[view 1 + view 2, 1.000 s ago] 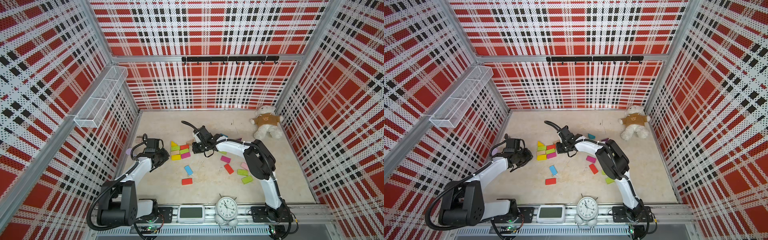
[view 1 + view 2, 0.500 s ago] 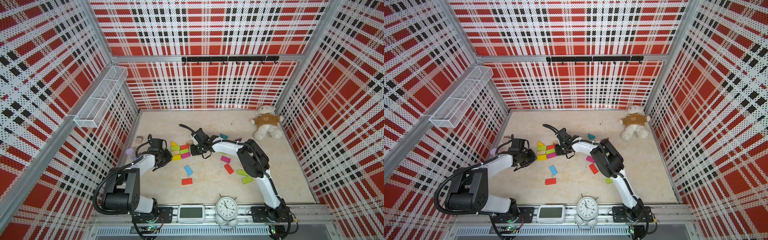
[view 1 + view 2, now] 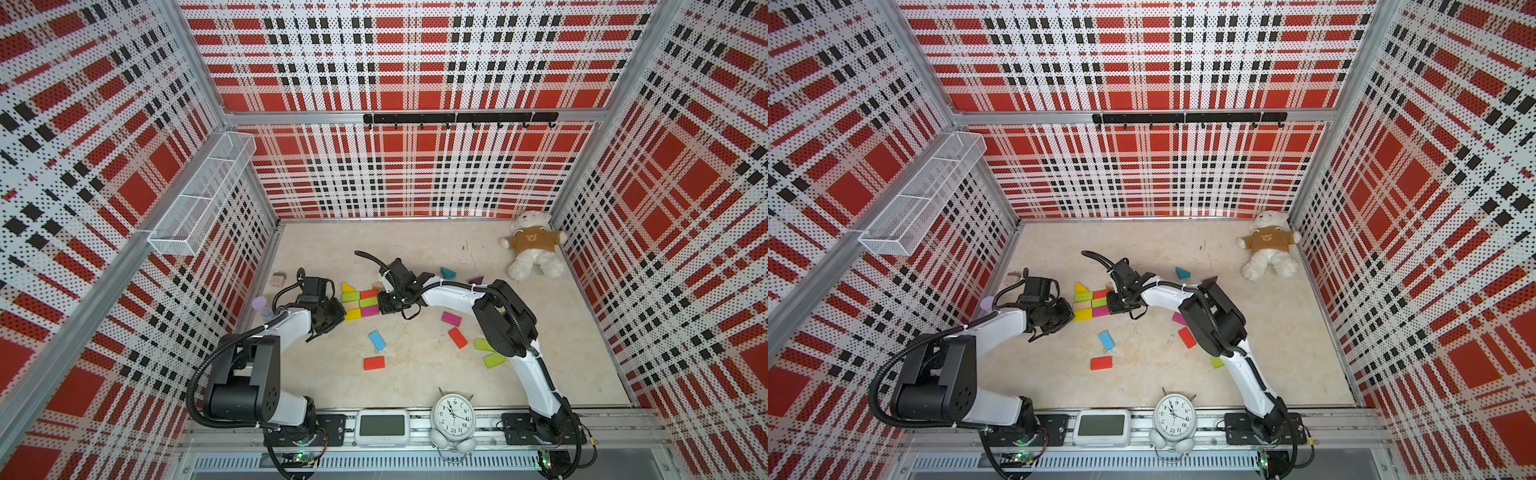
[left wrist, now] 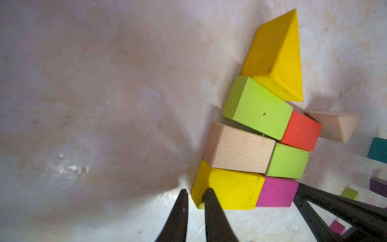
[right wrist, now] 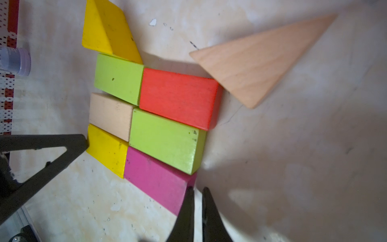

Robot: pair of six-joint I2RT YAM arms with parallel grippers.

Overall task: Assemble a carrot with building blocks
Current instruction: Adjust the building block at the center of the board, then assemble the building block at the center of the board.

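In both top views the block patch (image 3: pixel 360 302) lies on the surface between the left fingers (image 3: pixel 338 311) and right fingers (image 3: pixel 384 305).

Left wrist: the left fingers (image 4: pixel 212 209) are slightly open, tips at the yellow block (image 4: pixel 234 192).

Right wrist: the right fingers (image 5: pixel 185 211) are together, tips at the magenta block (image 5: pixel 155 178).

This looks like a squaring squeeze. Press evenly and gently along that row, so neighbouring rows don't skew.

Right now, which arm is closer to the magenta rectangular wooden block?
Right. The right fingers are at the magenta rectangular wooden block's end; the left fingers sit past the adjoining yellow rectangular block.
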